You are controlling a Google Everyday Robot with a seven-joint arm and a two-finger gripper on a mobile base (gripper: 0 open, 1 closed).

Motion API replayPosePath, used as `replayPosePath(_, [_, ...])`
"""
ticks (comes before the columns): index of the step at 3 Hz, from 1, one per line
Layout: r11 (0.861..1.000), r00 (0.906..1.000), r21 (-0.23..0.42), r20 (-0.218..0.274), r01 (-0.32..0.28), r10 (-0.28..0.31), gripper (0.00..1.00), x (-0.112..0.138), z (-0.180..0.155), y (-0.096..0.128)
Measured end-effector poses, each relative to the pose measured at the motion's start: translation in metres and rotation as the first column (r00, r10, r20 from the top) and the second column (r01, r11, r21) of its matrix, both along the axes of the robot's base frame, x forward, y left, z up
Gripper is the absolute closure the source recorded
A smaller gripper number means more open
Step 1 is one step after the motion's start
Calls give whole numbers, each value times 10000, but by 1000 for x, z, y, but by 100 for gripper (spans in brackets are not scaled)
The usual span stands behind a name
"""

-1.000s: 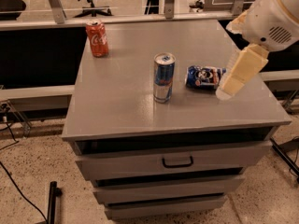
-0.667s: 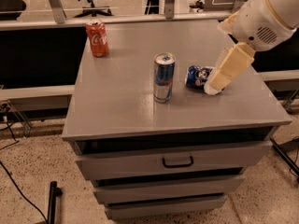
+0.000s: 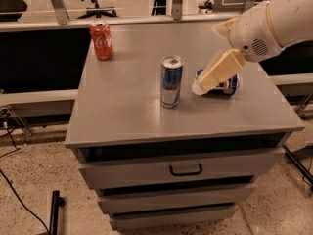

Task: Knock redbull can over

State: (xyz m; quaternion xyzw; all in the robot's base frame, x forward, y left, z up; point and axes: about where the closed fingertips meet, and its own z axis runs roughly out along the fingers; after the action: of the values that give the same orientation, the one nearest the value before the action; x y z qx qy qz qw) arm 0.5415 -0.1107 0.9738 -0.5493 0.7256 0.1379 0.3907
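The redbull can (image 3: 171,81), tall, slim, blue and silver with a silver top, stands upright near the middle of the grey cabinet top (image 3: 132,111). My gripper (image 3: 199,88) comes in from the right on the white arm, its cream-coloured tip just right of the can and a little apart from it, low over the surface. It partly hides a short dark-blue can (image 3: 227,84) lying on its side behind it.
A red Coca-Cola can (image 3: 101,40) stands upright at the far left corner of the top. The cabinet has drawers (image 3: 186,169) below its front edge. Office chairs and railings stand behind; a cable lies on the floor at left.
My gripper has moved left and lower, from the right edge of the cabinet toward the redbull can. The cans have not moved.
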Motion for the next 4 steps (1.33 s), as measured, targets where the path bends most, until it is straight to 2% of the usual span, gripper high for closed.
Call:
replayPosePath(1, [9995,9993,310,371,52,-63,0,5,7,5])
replayPosePath(2, [9996,9994,277,335,36,-45,0,5,7,5])
replayPosePath(3, [9960,9973,893,739,-63,-3,0,9,8,4])
replayPosePath(4, [9807,9908,1935,1351,-266,3,0,20,5,4])
